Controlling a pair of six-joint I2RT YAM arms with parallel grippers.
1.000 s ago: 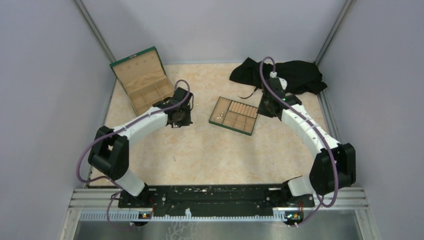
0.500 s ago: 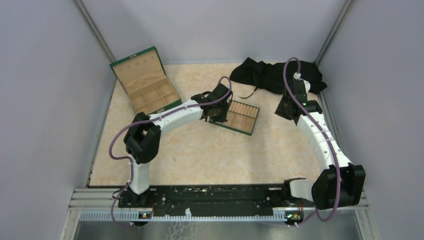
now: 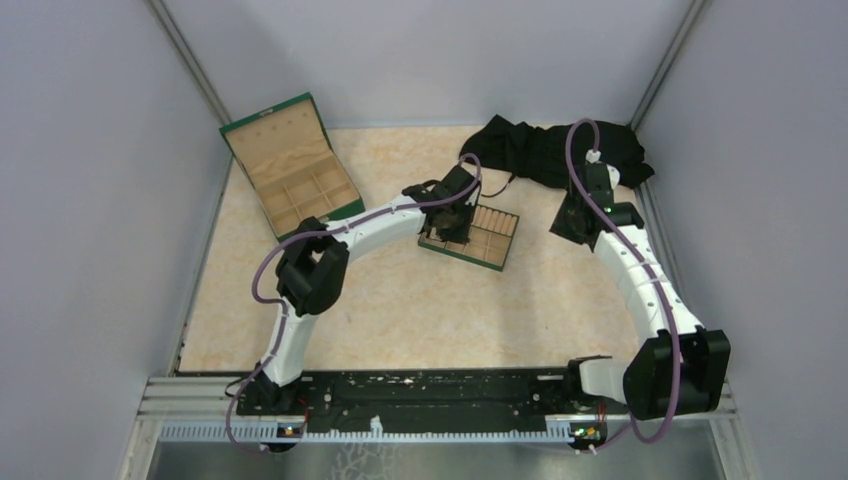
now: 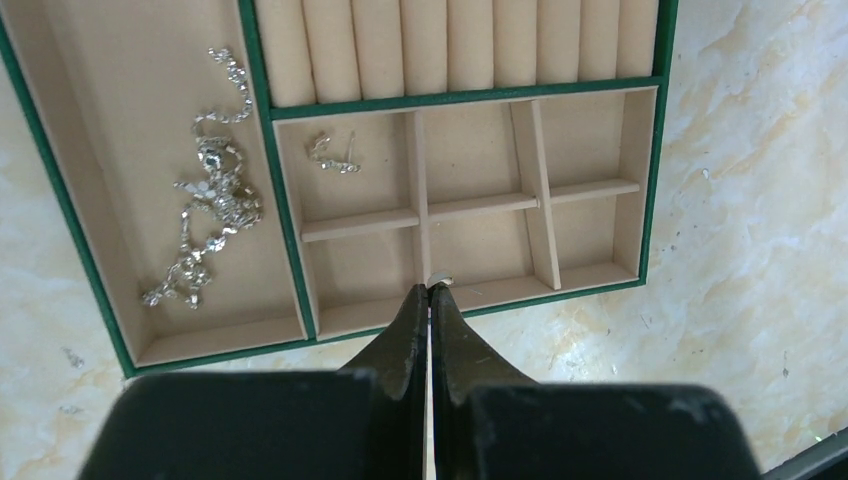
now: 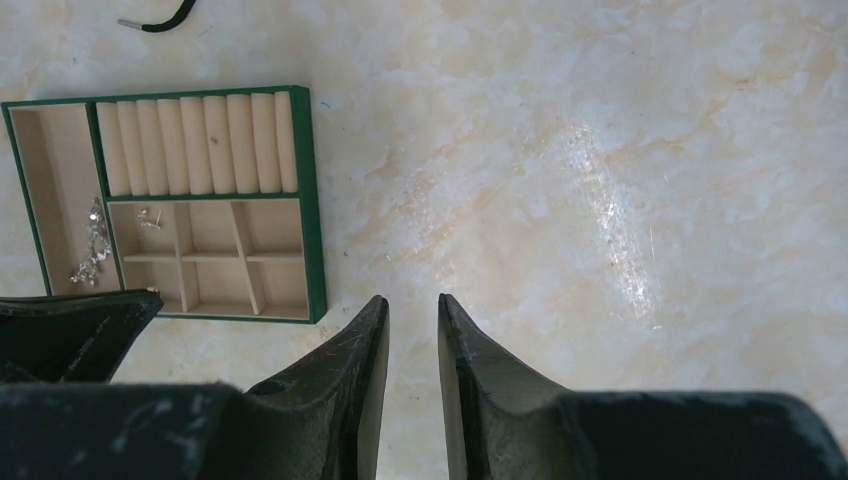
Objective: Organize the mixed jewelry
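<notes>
Pinching a tiny, light, probably slippery jewelry piece (image 4: 438, 279) at the very tips of the left gripper (image 4: 430, 293) (jaws pressed together) over the tray (image 4: 655, 180); right gripper (image 5: 412, 310) narrowly parted, empty.

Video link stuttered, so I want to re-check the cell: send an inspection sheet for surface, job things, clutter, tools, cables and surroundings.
Surface: beige marbled tabletop, some glare.
Job's things: silvery chain heap in the long compartment of the tan tray; small piece in one small compartment.
Clutter: black cloth at the far edge; open green box far left.
Tools: left tool shut over the tray, tiny pale piece seemingly pinched at its tips; right tool open, holding nothing, over bare table.
Cables: purple cables loop along both arms; no snag seen.
Surroundings: grey walls on three sides.
</notes>
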